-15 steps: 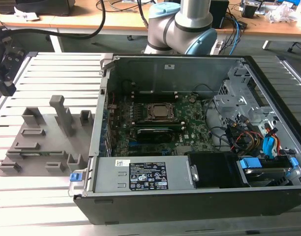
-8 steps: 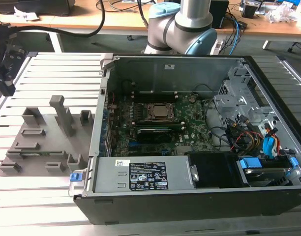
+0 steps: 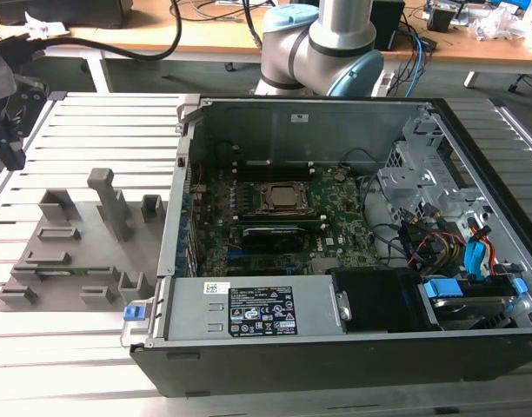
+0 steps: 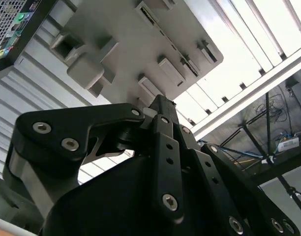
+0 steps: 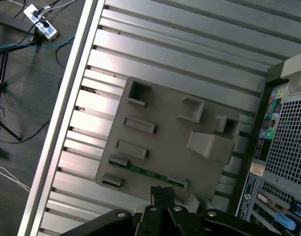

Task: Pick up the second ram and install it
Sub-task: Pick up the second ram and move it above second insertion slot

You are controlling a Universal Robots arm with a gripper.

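Slatted counter (image 5: 165, 64): ram (image 5: 145, 173) lies in tray (image 5: 165, 132), unpicked; pincer (image 5: 163, 191) together, empty, hovering near it. Pick and install both undone.

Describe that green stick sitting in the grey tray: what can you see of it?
The second ram shows in the first wrist view as a long, thin green strip, a circuit board seen nearly edge-on. It sits in a slot along one edge of the grey holder tray, with a raised part of the tray at each end. Only the tray appears to touch it. The gripper hovers above it, shut and empty. Its label and chips cannot be made out.
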